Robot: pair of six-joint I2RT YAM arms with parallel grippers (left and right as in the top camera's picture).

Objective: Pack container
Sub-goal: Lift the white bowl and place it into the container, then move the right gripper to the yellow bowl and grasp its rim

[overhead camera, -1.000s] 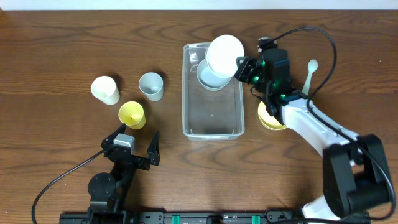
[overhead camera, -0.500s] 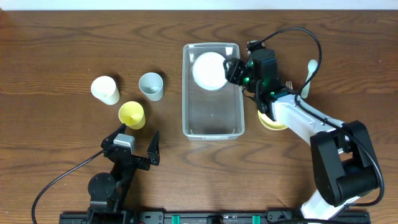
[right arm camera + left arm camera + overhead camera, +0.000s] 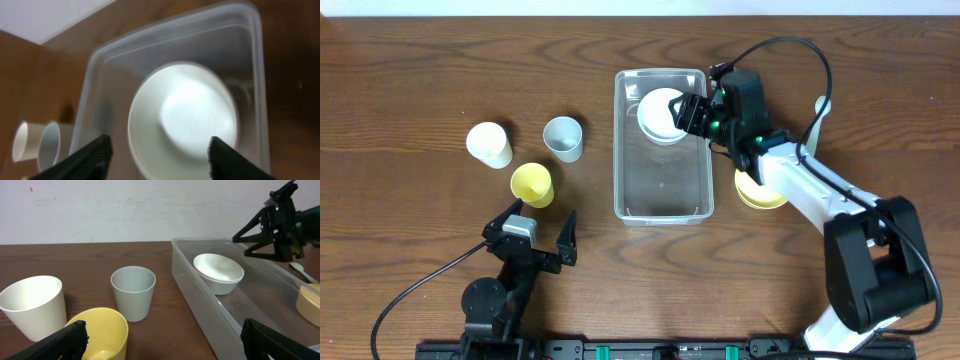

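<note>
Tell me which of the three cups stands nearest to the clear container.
The grey cup. It stands just left of the container, while the yellow cup and the white cup are farther to the left.

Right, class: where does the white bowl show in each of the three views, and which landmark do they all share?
Overhead: the white bowl sits at top centre, in the far end of the clear bin.
Left wrist: right of centre, inside the bin, beyond the grey cup.
Right wrist: centre of the picture, seen from above and filling much of it.
Shared landmark: the bin's rim around the bowl.
</note>
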